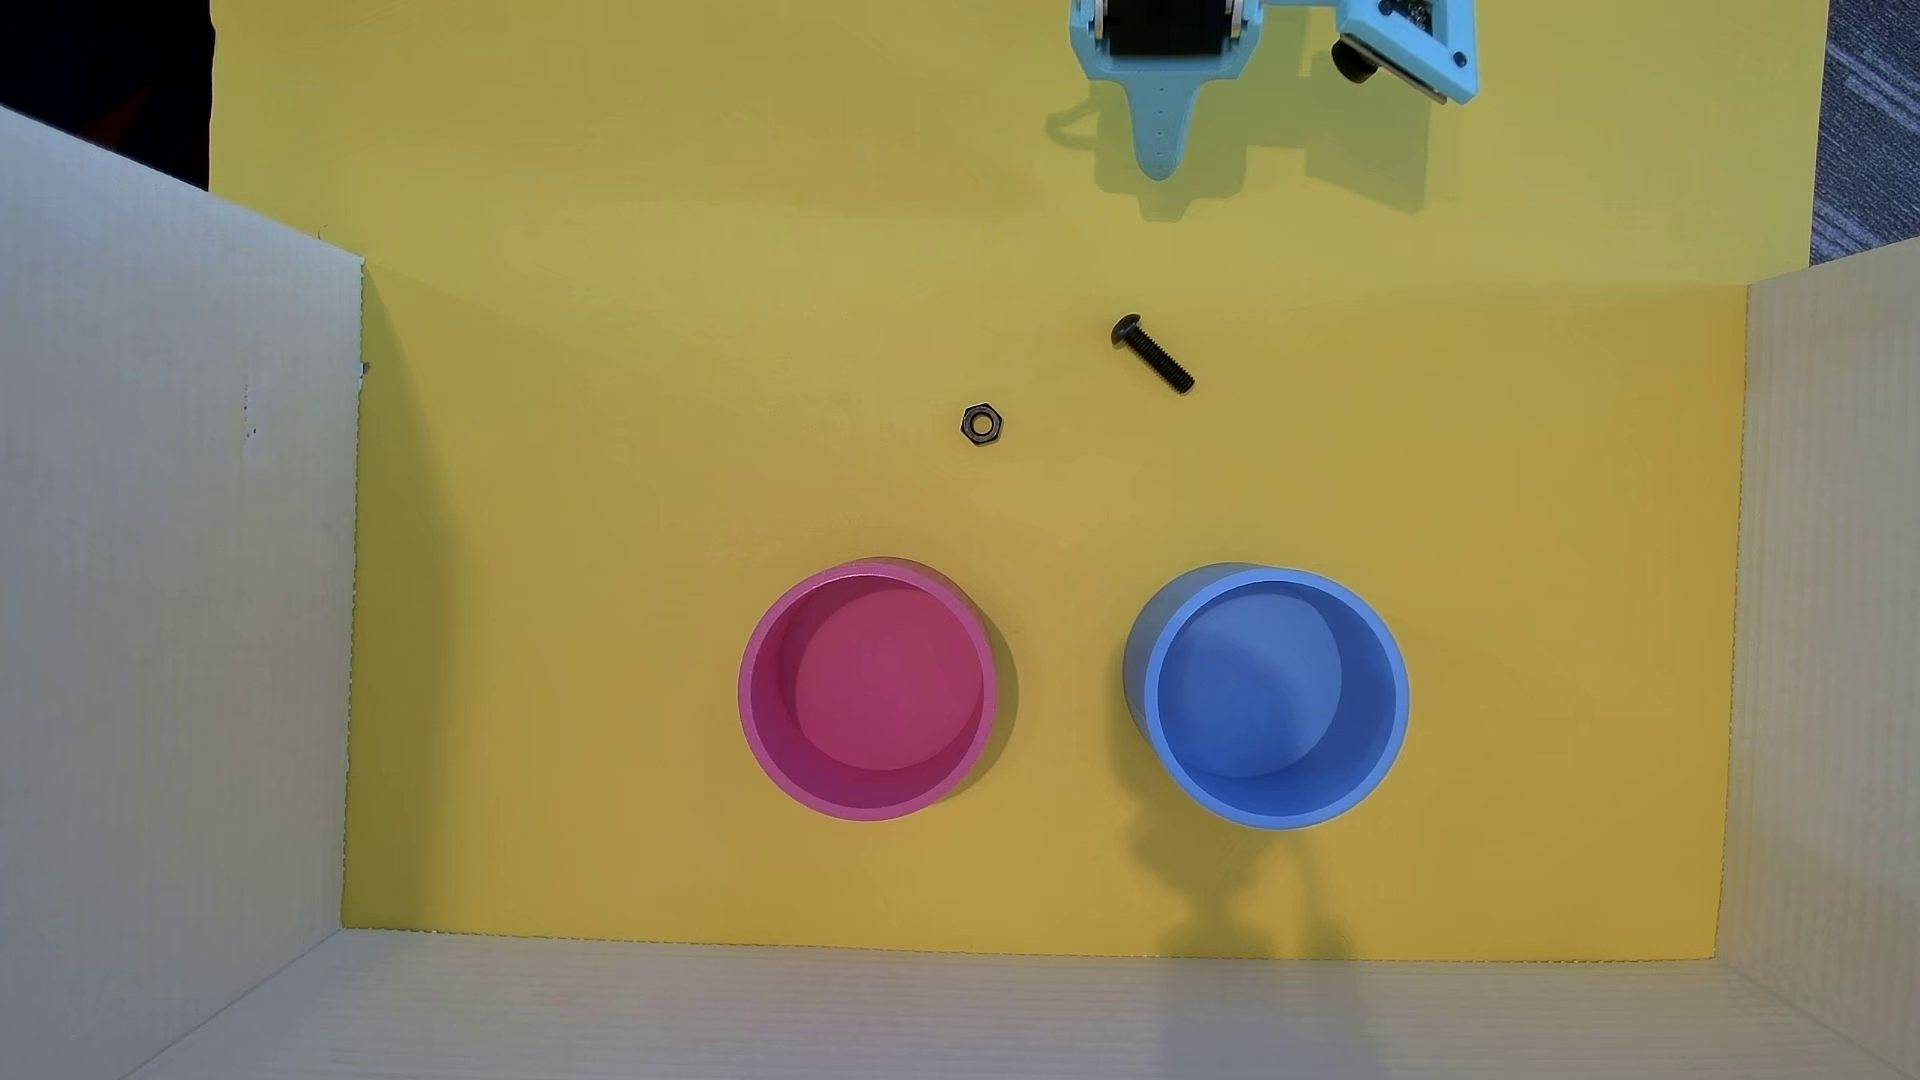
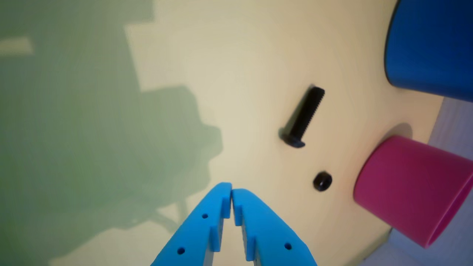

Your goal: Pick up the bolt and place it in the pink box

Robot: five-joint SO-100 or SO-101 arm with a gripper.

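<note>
The black bolt (image 1: 1153, 353) lies flat on the yellow sheet, head to the upper left in the overhead view; it also shows in the wrist view (image 2: 302, 117). The pink box (image 1: 868, 691) stands upright and empty at the lower middle, and at the right in the wrist view (image 2: 410, 188). My light-blue gripper (image 1: 1158, 156) hangs at the top edge of the overhead view, well above the bolt. In the wrist view the gripper (image 2: 231, 190) has its fingertips touching, with nothing between them.
A small dark hex nut (image 1: 981, 424) lies left of the bolt; it also shows in the wrist view (image 2: 322, 181). A blue cup (image 1: 1276, 698) stands right of the pink box. White cardboard walls (image 1: 177, 623) enclose the sheet on three sides.
</note>
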